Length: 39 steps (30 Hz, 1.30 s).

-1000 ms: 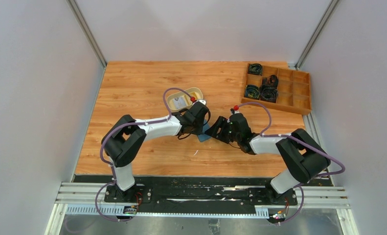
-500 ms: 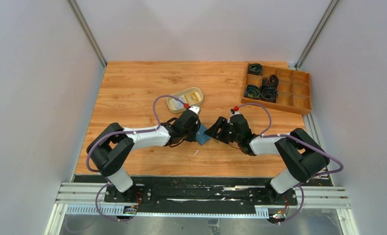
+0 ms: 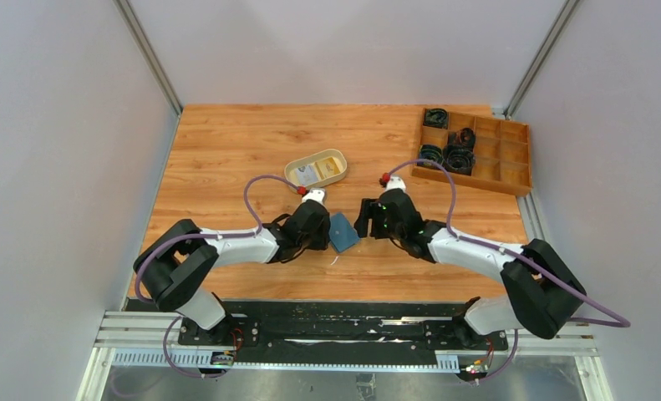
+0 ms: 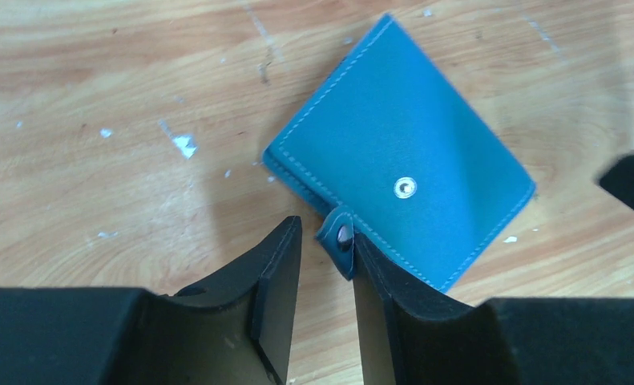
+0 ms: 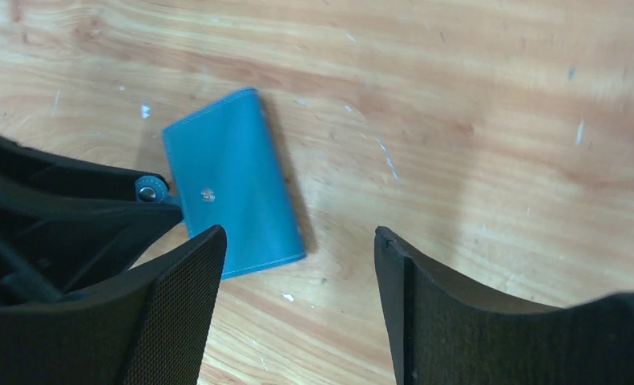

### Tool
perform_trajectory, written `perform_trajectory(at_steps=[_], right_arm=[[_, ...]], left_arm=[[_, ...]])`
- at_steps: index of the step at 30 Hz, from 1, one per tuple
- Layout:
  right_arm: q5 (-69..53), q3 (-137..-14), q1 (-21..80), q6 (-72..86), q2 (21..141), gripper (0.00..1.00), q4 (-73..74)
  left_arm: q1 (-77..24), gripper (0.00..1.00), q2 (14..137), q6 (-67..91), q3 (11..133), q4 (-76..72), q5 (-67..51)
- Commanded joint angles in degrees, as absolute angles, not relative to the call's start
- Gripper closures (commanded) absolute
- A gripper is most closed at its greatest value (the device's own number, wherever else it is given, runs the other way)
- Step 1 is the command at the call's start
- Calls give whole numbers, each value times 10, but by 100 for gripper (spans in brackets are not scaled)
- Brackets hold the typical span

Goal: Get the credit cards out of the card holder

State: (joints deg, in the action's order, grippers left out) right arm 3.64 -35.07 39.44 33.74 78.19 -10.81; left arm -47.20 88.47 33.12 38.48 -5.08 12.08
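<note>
Left gripper (image 4: 323, 233): low over the table, fingers close together with a narrow gap, tips at the near edge of the card holder
Left grip state: not clamped; the tab (image 4: 341, 237) sits in the gap against one finger, and bare wood shows between it and the other finger
Right gripper (image 5: 299, 237): fingers spread wide, holding nothing, above the table on the card holder's other side
Card holder (image 3: 343, 232): blue, folded shut, flat on the table between the two grippers, turned at an angle to the table edge
Card holder closure: tab unsnapped and sticking out past the edge; metal stud (image 4: 405, 188) bare on the top face
Card holder in right wrist view: (image 5: 233, 184) lies left of centre, one corner near the left finger's tip; the left gripper is dark along the left edge, touching the tab
Credit cards (image 3: 310, 174): one pale and one yellow, lying in the tray and small in this view
Tray (image 3: 288, 173): cream oval, beyond the left gripper, apart from the card holder
Wooden box (image 3: 511, 171): far right corner, dark coiled items in several compartments
Table (image 3: 226, 150): wood grain with small white flecks near the card holder
</note>
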Motion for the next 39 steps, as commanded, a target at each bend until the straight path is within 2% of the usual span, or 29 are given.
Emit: perform_trajectory(at_steps=[1,10,13,14,15,16,27,36,37,39], right_arm=[[158,-405,460,179,773,28,-3],[165,-437,530,150,831,28,-12],[150,-437,531,172,832,28,-17],[141,-433,531,181,831,28,-22],[131,-430,531,189,831,28,-27],[125,-427,531,197,831,29,-32],[108,-407,556,200,818,29,-30],[146,-398,580,227,826,29,-2],[152,-402,580,228,832,29,14],[162,-413,580,229,849,29,29]], left_arm=[[-477,61,882,386,366,-39,185],[-477,63,831,428,334,-11,229],[-477,75,816,435,322,-12,226],[-477,84,812,438,318,-13,222],[-477,98,810,439,316,-15,218],[-477,100,809,440,315,-16,213],[-477,100,798,486,311,-3,199],[-477,100,752,497,302,18,197],[-477,98,748,499,301,18,193],[-477,83,744,502,300,20,184]])
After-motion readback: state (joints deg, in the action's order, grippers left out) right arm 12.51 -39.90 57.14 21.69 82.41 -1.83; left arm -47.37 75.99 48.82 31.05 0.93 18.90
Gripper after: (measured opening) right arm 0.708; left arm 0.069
